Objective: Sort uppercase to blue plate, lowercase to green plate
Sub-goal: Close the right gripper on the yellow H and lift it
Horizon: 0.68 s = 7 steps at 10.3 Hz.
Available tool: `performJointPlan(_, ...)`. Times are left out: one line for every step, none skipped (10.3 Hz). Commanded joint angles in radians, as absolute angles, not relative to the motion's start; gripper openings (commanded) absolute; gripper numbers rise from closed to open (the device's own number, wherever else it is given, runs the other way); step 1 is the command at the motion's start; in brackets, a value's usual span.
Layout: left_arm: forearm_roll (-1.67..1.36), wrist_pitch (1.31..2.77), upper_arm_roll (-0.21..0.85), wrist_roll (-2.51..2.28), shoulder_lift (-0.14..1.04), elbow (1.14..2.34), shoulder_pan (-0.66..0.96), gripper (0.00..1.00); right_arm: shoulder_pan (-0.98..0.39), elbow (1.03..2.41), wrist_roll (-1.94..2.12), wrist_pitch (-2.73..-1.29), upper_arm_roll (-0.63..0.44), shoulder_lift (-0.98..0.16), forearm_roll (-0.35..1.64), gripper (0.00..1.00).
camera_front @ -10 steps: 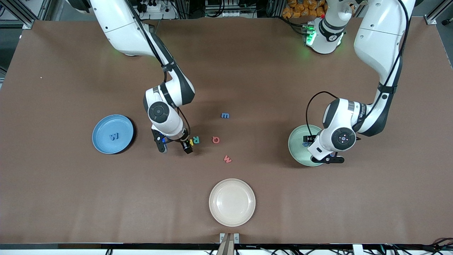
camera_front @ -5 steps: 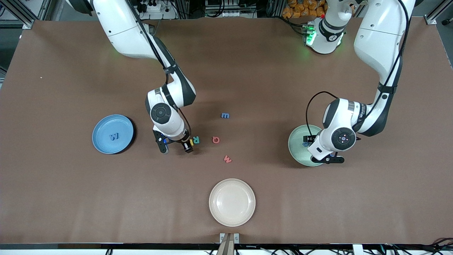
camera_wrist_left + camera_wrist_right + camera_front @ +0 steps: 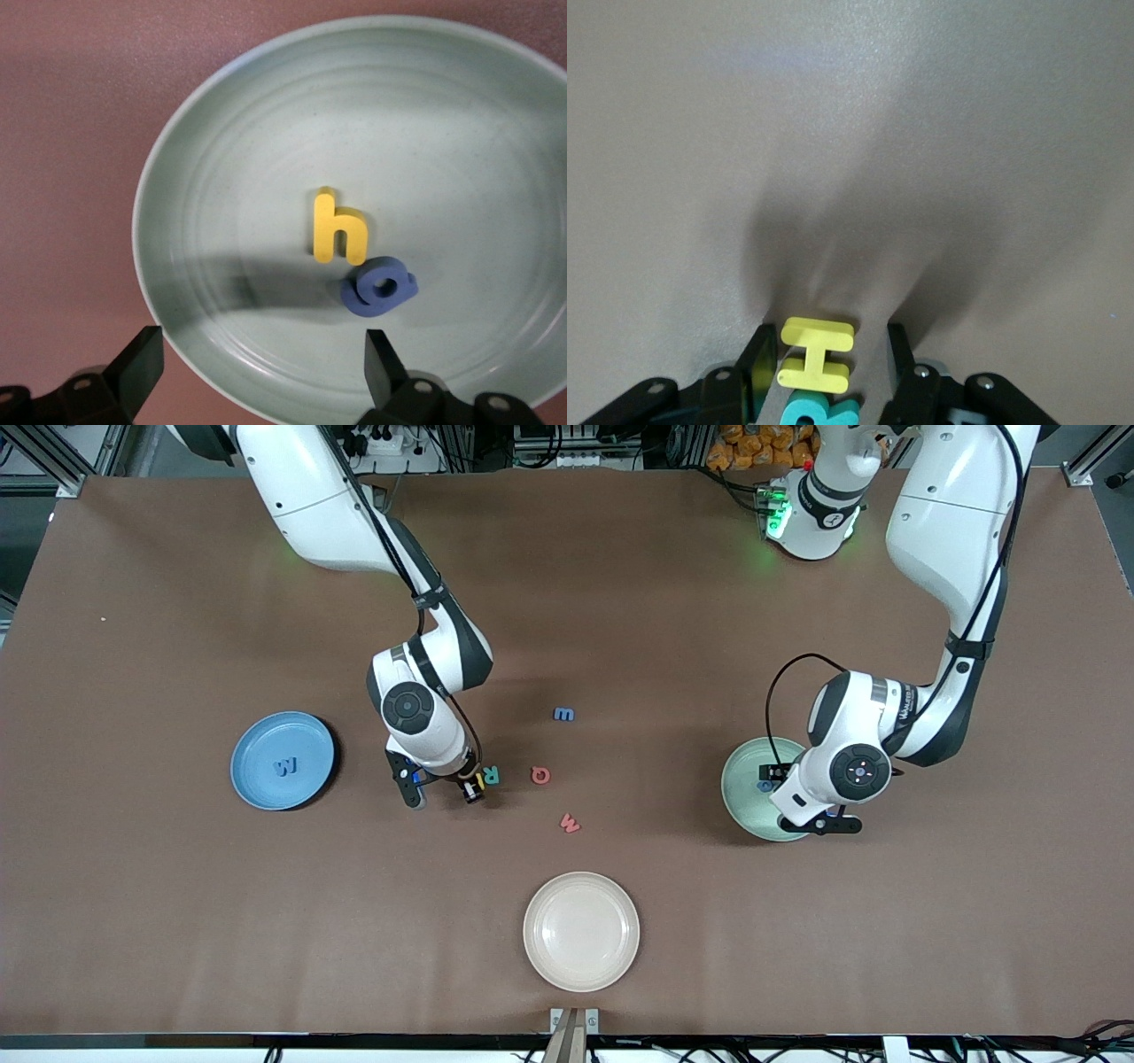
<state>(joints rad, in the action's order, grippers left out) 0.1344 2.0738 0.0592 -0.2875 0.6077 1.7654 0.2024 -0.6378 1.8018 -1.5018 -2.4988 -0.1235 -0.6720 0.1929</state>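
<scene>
1. Reaching down to the table, the right hand (image 3: 828,354) has its two fingers a little apart on either side of the yellow H (image 3: 817,355); the fingers are close to the letter, but I cannot tell if they press it.
2. The yellow H is a small flat foam capital, and the teal-green R (image 3: 491,775) lies just beside it, toward the left arm's end of the table.
3. The red Q (image 3: 539,775) lies near the R, farther toward the left arm's end; the red w (image 3: 570,824) is nearer to the front camera, and the blue m (image 3: 563,714) is farther from it.
4. The blue plate (image 3: 257,737), round with a raised rim, holds the blue M (image 3: 286,765).
5. The left hand (image 3: 257,363) hovers wide open, holding nothing, over the green plate (image 3: 461,106).
6. In this pale plate the yellow h (image 3: 337,227) and the blue g (image 3: 379,285) lie touching.
7. A cream plate (image 3: 581,931) lies nearest to the front camera.
</scene>
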Motion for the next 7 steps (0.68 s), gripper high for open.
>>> performJointPlan(0.115,2.057,0.061,-0.259,0.595,1.767,0.198,1.0,-0.643,1.782,-1.505,-2.503,-0.127,-0.692,0.173,0.46)
performJointPlan(0.115,2.057,0.061,-0.259,0.595,1.767,0.198,1.0,-0.643,1.782,-1.503,-2.503,-0.127,-0.692,0.167,0.42)
performJointPlan(0.115,2.057,0.061,-0.259,0.595,1.767,0.198,1.0,-0.643,1.782,-1.502,-2.503,-0.127,-0.692,0.157,0.39)
performJointPlan(0.115,2.057,0.061,-0.259,0.595,1.767,0.198,1.0,-0.643,1.782,-1.502,-2.503,-0.127,-0.692,0.152,0.34)
performJointPlan(0.114,2.057,0.061,-0.259,0.595,1.767,0.198,1.0,-0.644,1.782,-1.499,-2.503,-0.127,-0.692,0.152,0.29)
performJointPlan(0.114,2.059,0.061,-0.261,0.595,1.767,0.198,1.0,-0.643,1.782,-1.482,-2.503,-0.127,-0.692,0.152,0.26)
performJointPlan(0.112,2.057,0.061,-0.262,0.592,1.767,0.199,1.0,-0.643,1.782,-1.476,-2.502,-0.127,-0.69,0.152,0.24)
